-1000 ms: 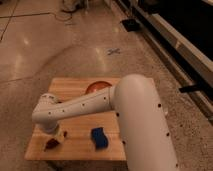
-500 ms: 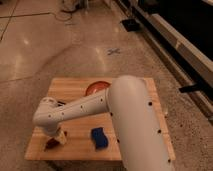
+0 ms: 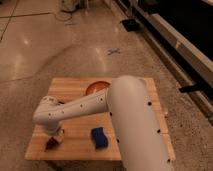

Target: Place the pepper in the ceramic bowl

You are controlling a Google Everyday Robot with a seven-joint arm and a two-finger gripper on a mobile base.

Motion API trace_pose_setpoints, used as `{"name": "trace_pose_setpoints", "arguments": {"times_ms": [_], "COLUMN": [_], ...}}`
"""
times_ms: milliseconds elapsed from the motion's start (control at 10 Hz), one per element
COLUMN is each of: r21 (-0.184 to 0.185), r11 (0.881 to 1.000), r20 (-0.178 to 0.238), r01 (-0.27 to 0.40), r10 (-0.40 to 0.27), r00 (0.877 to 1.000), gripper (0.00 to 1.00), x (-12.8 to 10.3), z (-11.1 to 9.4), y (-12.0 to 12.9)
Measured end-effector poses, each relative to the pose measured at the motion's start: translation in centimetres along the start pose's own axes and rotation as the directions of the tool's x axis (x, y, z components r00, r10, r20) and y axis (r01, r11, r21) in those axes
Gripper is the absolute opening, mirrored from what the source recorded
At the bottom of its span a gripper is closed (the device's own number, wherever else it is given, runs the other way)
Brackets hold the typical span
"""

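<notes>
Robot arm (image 3: pixel 135 120), white and bulky, reaches across a wooden table (image 3: pixel 70 87) toward its near left corner. An orange ceramic bowl (image 3: pixel 96 87) sits at the far edge, half hidden behind the arm. A blue sponge (image 3: pixel 99 138) lies near the front. The gripper (image 3: pixel 56 138) hangs low; whether it is open or closed cannot be told. The dark red pepper (image 3: pixel 51 145) lies at its tip, well apart from the bowl, which is farther back and to the right.

The room is dim and warm in color. Light from above leaves pale shiny patches on the floor (image 3: pixel 30 52). The white arm (image 3: pixel 132 115) looks brightest. The gripper (image 3: pixel 56 140), low at the table's (image 3: pixel 70 87) front left, sits in shadow. Everything looks fuzzy.
</notes>
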State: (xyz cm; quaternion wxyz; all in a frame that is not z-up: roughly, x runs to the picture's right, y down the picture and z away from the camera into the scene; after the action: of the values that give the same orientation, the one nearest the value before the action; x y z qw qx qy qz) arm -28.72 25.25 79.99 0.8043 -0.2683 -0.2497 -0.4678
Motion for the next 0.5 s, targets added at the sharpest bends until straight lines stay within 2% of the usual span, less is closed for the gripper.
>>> {"name": "trace_pose_setpoints", "arguments": {"times_ms": [200,500], "r21": [0.009,0.058], "r11": [1.000,0.998], "r20": [0.001,-0.005], "r01": [-0.019,-0.028], "r10": [0.019,0.029], "r00": [1.000,1.000], "gripper": [0.00,0.00], "x": [1.0,3.7], "z": [-1.6,-5.9], "y": [0.6,1.0]}}
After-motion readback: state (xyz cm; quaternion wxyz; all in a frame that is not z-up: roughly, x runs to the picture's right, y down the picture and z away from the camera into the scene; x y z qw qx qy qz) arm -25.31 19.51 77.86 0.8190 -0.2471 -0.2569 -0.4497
